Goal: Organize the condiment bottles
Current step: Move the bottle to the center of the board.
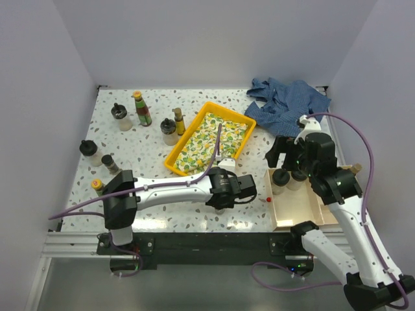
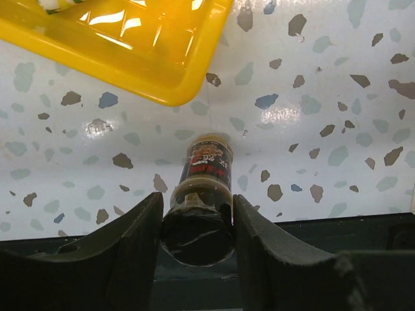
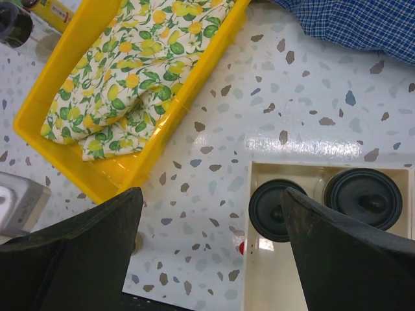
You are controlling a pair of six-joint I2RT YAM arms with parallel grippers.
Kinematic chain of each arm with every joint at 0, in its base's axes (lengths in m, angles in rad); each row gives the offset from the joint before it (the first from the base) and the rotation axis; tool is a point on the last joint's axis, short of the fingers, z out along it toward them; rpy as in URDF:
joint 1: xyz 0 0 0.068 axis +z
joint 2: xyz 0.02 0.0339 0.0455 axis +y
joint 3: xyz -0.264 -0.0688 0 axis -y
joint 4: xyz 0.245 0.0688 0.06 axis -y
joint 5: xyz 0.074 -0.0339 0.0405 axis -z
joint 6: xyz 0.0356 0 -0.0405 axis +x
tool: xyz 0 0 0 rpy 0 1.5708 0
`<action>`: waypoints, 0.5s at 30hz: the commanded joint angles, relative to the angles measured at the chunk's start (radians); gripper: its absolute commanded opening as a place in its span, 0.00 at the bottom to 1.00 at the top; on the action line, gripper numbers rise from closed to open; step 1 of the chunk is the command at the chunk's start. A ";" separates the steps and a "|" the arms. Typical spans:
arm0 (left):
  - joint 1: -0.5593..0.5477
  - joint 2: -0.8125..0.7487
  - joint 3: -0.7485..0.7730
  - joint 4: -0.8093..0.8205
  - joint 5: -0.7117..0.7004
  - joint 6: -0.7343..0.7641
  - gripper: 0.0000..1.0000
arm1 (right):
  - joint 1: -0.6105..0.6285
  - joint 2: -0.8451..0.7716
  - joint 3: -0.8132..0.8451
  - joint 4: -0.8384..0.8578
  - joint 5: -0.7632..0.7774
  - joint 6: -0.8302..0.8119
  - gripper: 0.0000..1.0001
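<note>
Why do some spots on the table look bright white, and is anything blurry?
Right wrist view: glare whitens the table beside the beige box. Left wrist view: similar glare on the yellow tray; the bottle looks dark and soft at its near end. Top view: even light, faint shadows.

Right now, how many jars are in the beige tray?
2. The left jar and right jar stand side by side at the far end of the tray. The right arm may hide others.
</note>
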 commanded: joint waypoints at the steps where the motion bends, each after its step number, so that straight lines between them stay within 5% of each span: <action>1: -0.009 0.038 0.066 0.039 0.018 0.079 0.15 | 0.003 -0.027 0.027 0.000 -0.010 -0.015 0.92; 7: -0.007 0.029 0.075 0.030 0.015 0.102 0.54 | 0.005 -0.036 0.035 -0.016 -0.010 -0.020 0.92; 8: -0.007 0.022 0.078 0.026 0.006 0.099 0.69 | 0.003 -0.036 0.036 -0.019 -0.021 -0.020 0.92; 10: -0.009 -0.002 0.095 0.024 -0.017 0.123 0.77 | 0.003 -0.039 0.039 -0.025 -0.036 -0.014 0.91; 12: -0.004 -0.037 0.118 0.019 -0.042 0.160 0.97 | 0.003 -0.045 0.039 -0.028 -0.064 -0.002 0.91; 15: 0.037 -0.118 0.118 0.074 -0.073 0.244 1.00 | 0.003 -0.045 0.035 -0.026 -0.122 0.014 0.89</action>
